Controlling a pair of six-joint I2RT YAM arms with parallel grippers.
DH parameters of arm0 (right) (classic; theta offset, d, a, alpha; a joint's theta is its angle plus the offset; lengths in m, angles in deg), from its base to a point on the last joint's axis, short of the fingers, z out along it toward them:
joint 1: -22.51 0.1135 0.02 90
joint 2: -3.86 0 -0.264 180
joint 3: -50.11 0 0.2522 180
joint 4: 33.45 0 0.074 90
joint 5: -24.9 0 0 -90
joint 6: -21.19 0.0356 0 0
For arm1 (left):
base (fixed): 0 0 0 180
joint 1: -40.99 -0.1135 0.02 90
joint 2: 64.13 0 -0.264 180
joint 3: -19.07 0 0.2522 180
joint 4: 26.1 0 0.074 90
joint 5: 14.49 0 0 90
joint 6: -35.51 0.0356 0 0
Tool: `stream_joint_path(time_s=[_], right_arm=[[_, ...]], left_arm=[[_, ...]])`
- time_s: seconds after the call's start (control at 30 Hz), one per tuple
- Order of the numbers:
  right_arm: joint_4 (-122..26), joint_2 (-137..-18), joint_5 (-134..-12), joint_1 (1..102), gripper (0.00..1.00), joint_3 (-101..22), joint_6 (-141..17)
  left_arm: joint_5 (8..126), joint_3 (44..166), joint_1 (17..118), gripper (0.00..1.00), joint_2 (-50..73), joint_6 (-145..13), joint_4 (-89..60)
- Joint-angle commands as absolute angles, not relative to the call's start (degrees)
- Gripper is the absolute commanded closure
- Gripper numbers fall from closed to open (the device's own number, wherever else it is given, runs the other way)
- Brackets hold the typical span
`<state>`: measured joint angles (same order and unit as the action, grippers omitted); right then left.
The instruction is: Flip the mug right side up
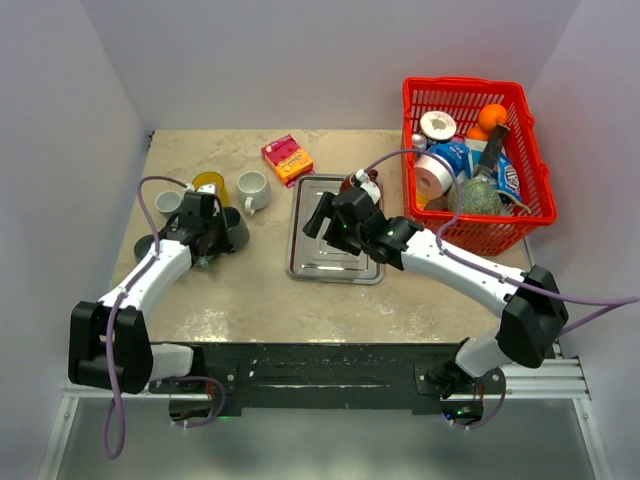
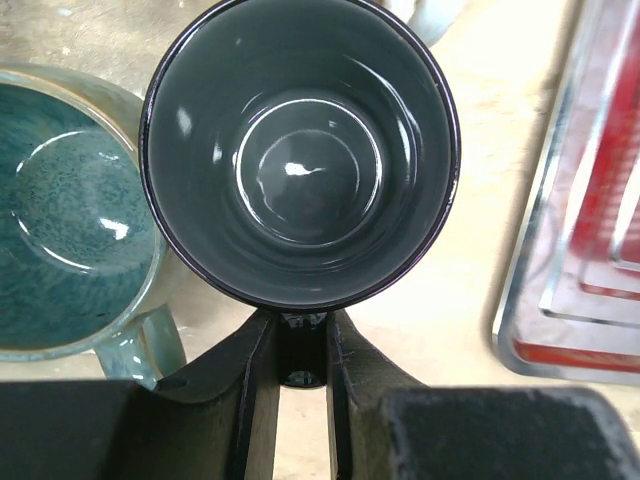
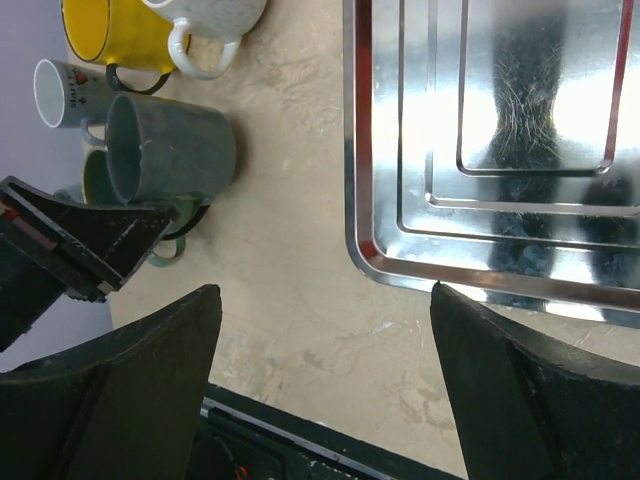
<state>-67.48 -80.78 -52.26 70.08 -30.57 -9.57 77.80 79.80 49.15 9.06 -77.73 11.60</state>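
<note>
L gripper: jaws pinching the handle of the dark grey mug, one finger each side, handle at the bottom of the L wrist view. Mug mouth faces straight into that cam, glossy inside, nothing in it. From the top cam the mug sits at the L side of the tabletop, just L of the steel tray, mouth up as far as I can see. Can't tell if its base touches the tabletop or hangs just off it. Teal mug right beside it, mouth up too.

R gripper: jaws spread wide, nothing btwn them, over the L-middle part of the tray. R wrist view also shows the grey mug w/ the L gripper's black body below it.

Behind: yellow mug, white mug, small printed white mug, pink box. Red basket far R, packed w/ groceries.
</note>
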Motion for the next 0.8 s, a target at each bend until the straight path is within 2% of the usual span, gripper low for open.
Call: stream_joint_path(time_s=[0.0,0.23,0.27,0.33,0.37,0.4,0.53,0.57,0.63,0.77], right_arm=[[-70.14,-82.62,-49.02,69.89,0.11,-35.63,-11.15],[-75.42,-87.28,-44.98,69.62,0.1,-41.52,-14.83],[-76.3,-87.63,-43.93,69.53,0.1,-42.05,-15.37],[-77.27,-88.69,-42.69,69.36,0.09,-43.71,-16.77],[-77.79,-88.95,-41.64,69.18,0.09,-44.07,-17.47],[-77.97,-89.22,-40.93,69.01,0.09,-44.42,-18.26],[-77.98,-90.53,-38.56,68.48,0.09,-46.35,-24.4],[-77.97,-90.71,-38.29,68.3,0.09,-46.71,-25.73],[-77.54,-91.24,-38.29,67.43,0.09,-47.5,-30.11],[-76.93,-92.03,-38.29,65.23,0.09,-48.64,-36.89]], left_arm=[[82.37,78.81,50.31,1.0,10.05,-75.05,4.01],[82.37,78.01,51.01,1.0,11.46,-74.52,3.21],[82.63,77.92,51.1,0.93,11.55,-74.35,3.13],[82.81,77.75,51.36,0.87,11.46,-74.09,3.22],[82.64,77.66,51.45,0.73,11.46,-74.08,3.22],[82.55,77.57,51.71,0.68,11.46,-74.08,3.39],[82.28,76.87,52.68,0.57,11.02,-74.17,2.95],[82.11,76.87,52.85,0.51,10.85,-74.17,2.86],[81.84,76.78,53.12,0.45,10.41,-74.26,3.04],[80.53,78.54,53.3,0.25,8.92,-74.7,5.14]])
